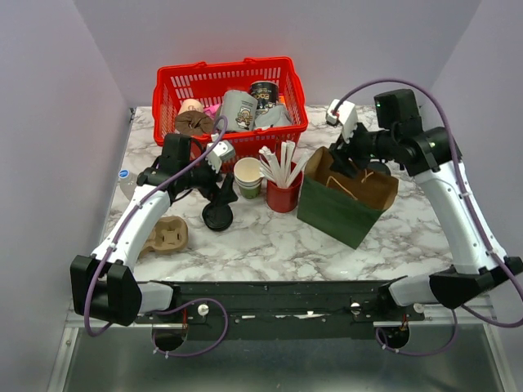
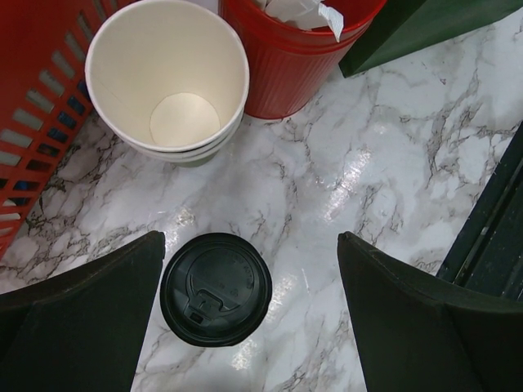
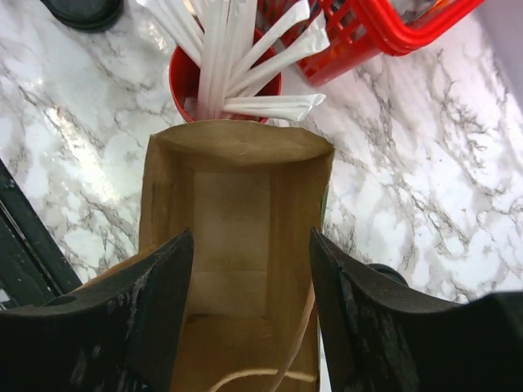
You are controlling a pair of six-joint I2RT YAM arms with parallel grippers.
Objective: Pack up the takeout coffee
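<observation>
A round black cup lid lies flat on the marble; there is no cup under it. My left gripper (image 2: 252, 237) hangs over it, open wide. The lid lies between the fingers, close to the left finger (image 2: 90, 318) and apart from the right one. A dark green paper bag (image 1: 347, 204) with a brown inside (image 3: 237, 220) stands open at the right. My right gripper (image 3: 249, 237) is open above the bag's mouth, its jaws standing apart over the bag's open top, gripping nothing.
A stack of lidless green cups (image 2: 167, 77) and a red cup of white sticks (image 1: 283, 194) stand between the black lid and the bag. A red basket (image 1: 167, 90) of items is behind. A cardboard cup carrier (image 1: 167, 235) lies near the left arm.
</observation>
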